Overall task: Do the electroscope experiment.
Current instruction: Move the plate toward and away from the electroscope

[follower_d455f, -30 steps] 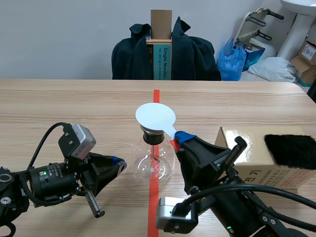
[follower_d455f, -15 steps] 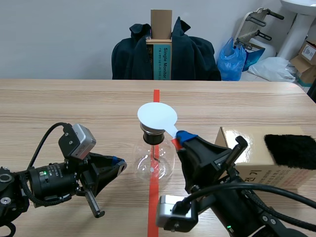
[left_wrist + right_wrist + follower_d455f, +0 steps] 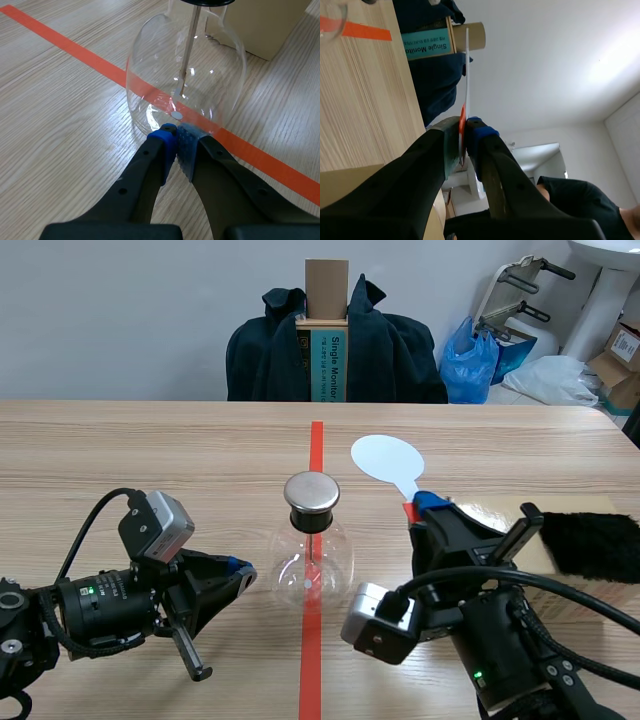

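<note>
Holding the white paddle [image 3: 386, 456] pinched in my right tool [image 3: 426, 506], at two o'clock from the electroscope flask [image 3: 311, 565] on the desk [image 3: 150, 460]. My left tool [image 3: 175, 142], closed on nothing at the flask's base, could tip it.

The scene view looks from between the arms across the surface [image 3: 150, 460] at the flask [image 3: 312, 565]. The left wrist view peers down, close, at that flask's bulb. The right wrist view tilts upward along the white paddle [image 3: 467, 75] in its jaws, sharing the teal box [image 3: 427, 44] with the scene view.
</note>
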